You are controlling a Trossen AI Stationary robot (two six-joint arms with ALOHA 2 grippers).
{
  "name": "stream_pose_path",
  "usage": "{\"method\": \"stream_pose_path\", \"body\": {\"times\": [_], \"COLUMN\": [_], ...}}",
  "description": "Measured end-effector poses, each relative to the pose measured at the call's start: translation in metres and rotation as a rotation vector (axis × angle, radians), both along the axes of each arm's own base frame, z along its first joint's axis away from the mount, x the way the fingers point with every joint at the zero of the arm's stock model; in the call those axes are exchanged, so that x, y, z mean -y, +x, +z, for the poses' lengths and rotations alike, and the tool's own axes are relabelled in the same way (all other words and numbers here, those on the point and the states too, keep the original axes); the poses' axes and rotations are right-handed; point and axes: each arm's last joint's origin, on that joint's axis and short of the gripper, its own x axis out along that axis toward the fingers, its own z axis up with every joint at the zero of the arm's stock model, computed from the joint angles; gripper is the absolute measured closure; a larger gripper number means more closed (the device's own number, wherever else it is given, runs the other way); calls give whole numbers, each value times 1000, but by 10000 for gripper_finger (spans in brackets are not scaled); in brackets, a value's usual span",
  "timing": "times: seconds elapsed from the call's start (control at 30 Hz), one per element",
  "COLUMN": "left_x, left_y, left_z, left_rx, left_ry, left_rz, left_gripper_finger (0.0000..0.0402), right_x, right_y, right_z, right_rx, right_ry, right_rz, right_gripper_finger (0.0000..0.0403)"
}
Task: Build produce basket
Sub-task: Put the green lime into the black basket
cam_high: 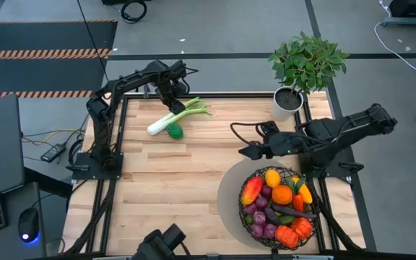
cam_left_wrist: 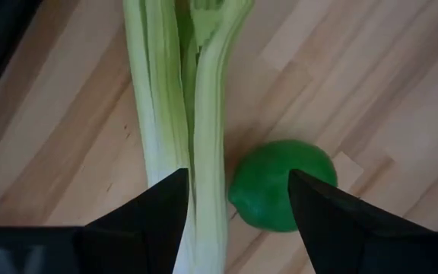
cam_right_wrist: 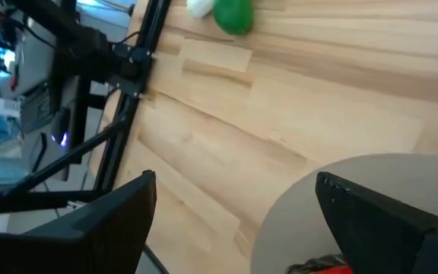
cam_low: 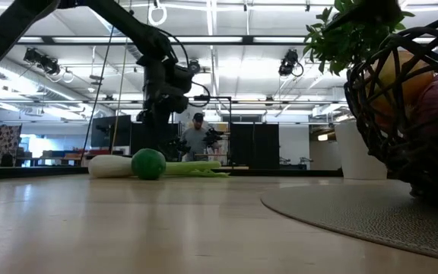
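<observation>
A green-white leek point(cam_high: 177, 115) lies flat on the wooden table at the far left, with a green lime point(cam_high: 175, 131) against its near side. My left gripper point(cam_high: 172, 100) hangs open above them, pointing down; in its wrist view the leek's stalk point(cam_left_wrist: 196, 114) and the lime point(cam_left_wrist: 280, 183) show between its fingers, apart from them. In the low view it point(cam_low: 162, 95) stands clear above the leek point(cam_low: 192, 167). The dark wire basket point(cam_high: 253, 217), filled with produce, sits on a round grey mat at the near right. My right gripper point(cam_high: 243, 141) is open over the table, just beyond the basket's far rim.
A potted leafy plant point(cam_high: 295, 79) in a white pot stands at the far right corner. The grey mat point(cam_right_wrist: 356, 198) lies under the basket. Bare wood spans the table's middle and near left. A person point(cam_low: 198, 137) stands in the room beyond the table.
</observation>
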Motion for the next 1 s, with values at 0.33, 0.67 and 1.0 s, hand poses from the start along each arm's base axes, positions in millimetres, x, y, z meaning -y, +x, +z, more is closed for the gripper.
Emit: {"method": "stream_pose_path", "body": {"times": [0.33, 0.67, 1.0], "left_x": [25, 74, 96], "left_y": [6, 33, 53], "left_z": [0, 5, 4], "left_rx": [-36, -142, -179], "left_ry": [-140, 4, 161], "left_rz": [-89, -579, -862], "left_gripper_finger": [152, 149, 150], "right_x": [8, 8, 5], "right_y": [3, 1, -2], "right_z": [-1, -3, -5], "right_rx": [-47, -78, -121], "right_ry": [-8, -86, -82], "right_rz": [174, 256, 313], "right_gripper_finger": [40, 40, 40]}}
